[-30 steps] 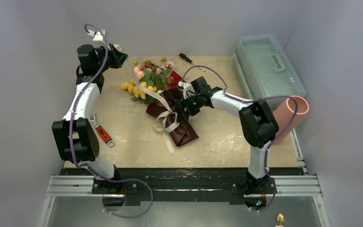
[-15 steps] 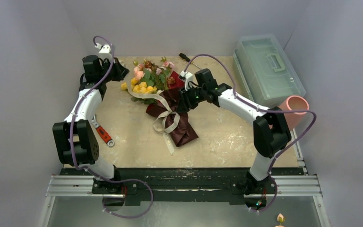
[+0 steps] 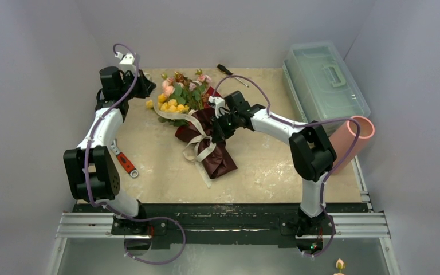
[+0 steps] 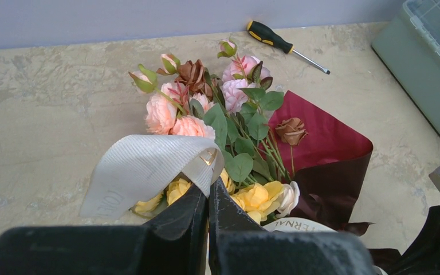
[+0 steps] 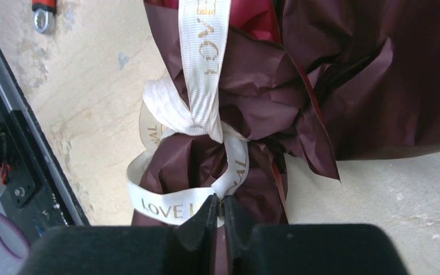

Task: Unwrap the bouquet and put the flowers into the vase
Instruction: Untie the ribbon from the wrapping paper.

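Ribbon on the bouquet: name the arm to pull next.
Probably left: the left end effector is shut on the ribbon's long tail, ready to draw away. The right end effector pinches a loop beside the knot, better for anchoring.

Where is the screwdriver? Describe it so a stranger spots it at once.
Go to the table's far edge, between the flowers and the clear lidded box. The screwdriver lies there: black-and-yellow handle, thin steel shaft, unlike the red-handled wrench on the left.
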You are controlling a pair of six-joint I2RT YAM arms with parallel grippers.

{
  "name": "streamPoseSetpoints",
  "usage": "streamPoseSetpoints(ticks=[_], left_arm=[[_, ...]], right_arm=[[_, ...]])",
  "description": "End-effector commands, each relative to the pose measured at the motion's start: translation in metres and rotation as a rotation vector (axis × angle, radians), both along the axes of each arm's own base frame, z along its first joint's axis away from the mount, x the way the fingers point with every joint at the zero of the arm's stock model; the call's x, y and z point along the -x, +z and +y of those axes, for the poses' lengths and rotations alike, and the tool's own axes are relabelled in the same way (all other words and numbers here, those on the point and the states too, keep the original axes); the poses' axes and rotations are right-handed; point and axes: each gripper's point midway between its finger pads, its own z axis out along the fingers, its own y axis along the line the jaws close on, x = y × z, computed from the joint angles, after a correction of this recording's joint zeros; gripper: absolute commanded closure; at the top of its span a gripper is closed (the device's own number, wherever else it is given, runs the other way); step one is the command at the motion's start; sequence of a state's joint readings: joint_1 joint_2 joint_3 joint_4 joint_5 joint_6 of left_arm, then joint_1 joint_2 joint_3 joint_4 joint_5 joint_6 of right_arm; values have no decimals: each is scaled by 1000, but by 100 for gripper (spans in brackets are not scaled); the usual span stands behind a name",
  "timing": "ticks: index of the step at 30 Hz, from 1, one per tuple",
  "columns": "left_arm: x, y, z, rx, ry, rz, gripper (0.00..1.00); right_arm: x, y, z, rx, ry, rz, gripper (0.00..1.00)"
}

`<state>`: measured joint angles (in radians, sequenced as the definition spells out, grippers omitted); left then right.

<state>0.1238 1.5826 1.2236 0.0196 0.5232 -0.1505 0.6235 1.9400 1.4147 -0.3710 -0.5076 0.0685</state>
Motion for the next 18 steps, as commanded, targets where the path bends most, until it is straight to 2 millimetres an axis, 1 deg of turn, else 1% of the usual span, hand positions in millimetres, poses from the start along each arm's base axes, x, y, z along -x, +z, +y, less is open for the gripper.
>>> streamPoseSetpoints(ticks=[1,7,12,15,18], left_arm=[[-1,23,7,-45,11,-76,100],[-5,17,9,-53,16,-69,100],[-11,11,15,-75,32,-58,100],[-13,7,26,-86,60,-42,100],[-13,6,41,-89,87,-36,100]], right_arm=[[-10,43,8,-50,17,-93,99],[-3,82,3,-89,40,-167,100],[-1,110,-11,-106,24,-217,100],[-8,121,-28,-101,-21,-236,100],[-16,128,-54,-91,-52,-245,100]])
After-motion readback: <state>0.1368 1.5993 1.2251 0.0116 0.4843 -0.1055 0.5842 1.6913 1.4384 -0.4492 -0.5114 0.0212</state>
